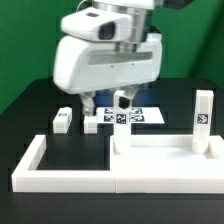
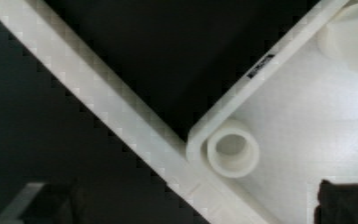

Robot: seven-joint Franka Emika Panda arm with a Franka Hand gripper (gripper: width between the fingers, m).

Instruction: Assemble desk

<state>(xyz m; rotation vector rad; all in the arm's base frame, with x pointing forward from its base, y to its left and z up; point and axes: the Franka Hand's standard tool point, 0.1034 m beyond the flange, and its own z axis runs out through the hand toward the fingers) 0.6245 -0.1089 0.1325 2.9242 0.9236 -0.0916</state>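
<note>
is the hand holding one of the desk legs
No, the hand hangs open and empty, while a loose leg lies on the table.

tabletop (image 1: pixel 160 152) inside border wall (image 1: pixel 30 165), legs (image 1: pixel 63 119) behind

The flat rectangular white plastic tabletop (image 2: pixel 309 120) looks smooth with a soft sheen, and its round corner socket (image 2: pixel 229 150) has a moulded, faintly glossy rim. The long low white U-shaped border wall (image 1: pixel 60 172) seems to be the same smooth plastic, a little more matt. The short white block legs (image 1: pixel 63 120) also look like matt plastic; the square black-and-white tags (image 1: pixel 203 121) read as flat print. The black table surface (image 1: pixel 40 105) is matt and unreflecting, though its material cannot be told. The arm's rounded white housing (image 1: pixel 100 55) is hard plastic — glossy, with bright highlights. The thin white marker board (image 1: pixel 135 117) appears flat and matt.
</note>
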